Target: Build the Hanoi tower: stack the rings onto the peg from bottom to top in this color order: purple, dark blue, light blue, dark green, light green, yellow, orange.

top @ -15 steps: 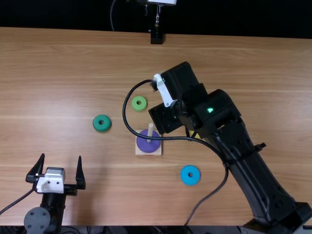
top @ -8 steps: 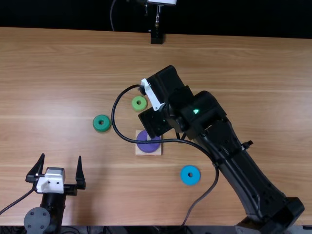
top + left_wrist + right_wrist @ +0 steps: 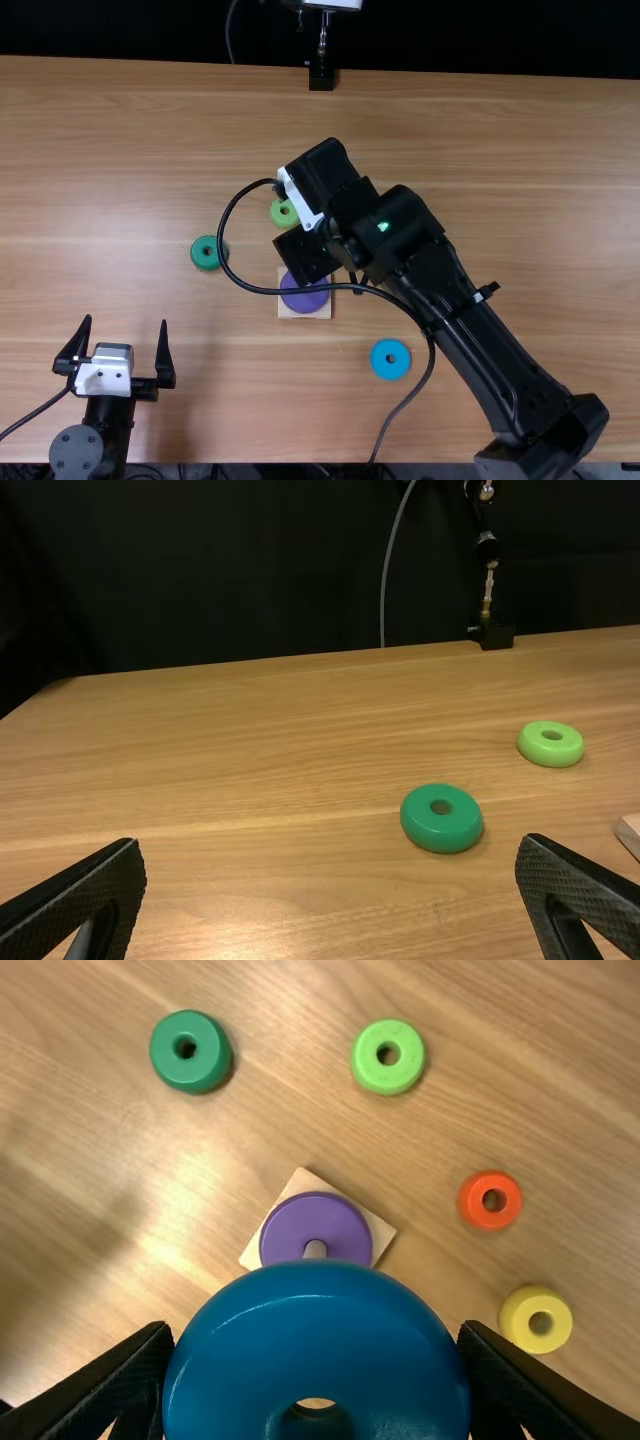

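While my left gripper [image 3: 126,322] stands with its fingers apart, I have the right gripper [image 3: 303,205] clamped on the dark blue ring [image 3: 320,1335], near the peg [image 3: 315,1250], whose base [image 3: 382,1232] carries the purple ring [image 3: 315,1218].

L gripper [image 3: 125,320] is holding its 2 fingers [image 3: 75,905] well apart, w/ dk green ring [image 3: 441,838] lying flat on the table [image 3: 250,780] past them, nearer 1 fingertip than the other. Lt green ring [image 3: 550,755] is lying flat farther off, apart from the dk one, & a corner of the wood base [image 3: 630,832] is peeking in. At the far edge, a gray cable [image 3: 388,570] & blk-footed stand [image 3: 492,637] are showing vs. a blk bkgd [image 3: 250,580].
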Tool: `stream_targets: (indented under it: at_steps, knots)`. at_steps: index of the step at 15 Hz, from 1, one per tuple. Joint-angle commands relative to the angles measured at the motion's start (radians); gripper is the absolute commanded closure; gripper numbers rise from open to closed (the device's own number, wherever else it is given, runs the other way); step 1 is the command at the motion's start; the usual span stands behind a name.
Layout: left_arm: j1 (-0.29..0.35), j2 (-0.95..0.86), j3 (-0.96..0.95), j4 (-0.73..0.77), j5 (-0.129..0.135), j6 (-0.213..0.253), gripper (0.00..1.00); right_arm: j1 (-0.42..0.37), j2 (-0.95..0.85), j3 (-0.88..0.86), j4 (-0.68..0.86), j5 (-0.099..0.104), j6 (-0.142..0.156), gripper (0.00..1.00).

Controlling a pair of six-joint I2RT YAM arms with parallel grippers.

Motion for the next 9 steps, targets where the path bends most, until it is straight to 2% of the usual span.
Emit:
stream_targets:
  at_steps: [1,9]
  knots:
    - [0.007,-0.012,-0.012,-0.019,-0.003,0.008,0.0,0.014,0.012,0.024,0.0,-0.005,0.004,1.0]
    - [0.007,-0.012,-0.012,-0.019,-0.003,0.008,0.0,0.027,0.034,0.018,0.002,-0.005,0.006,1.0]
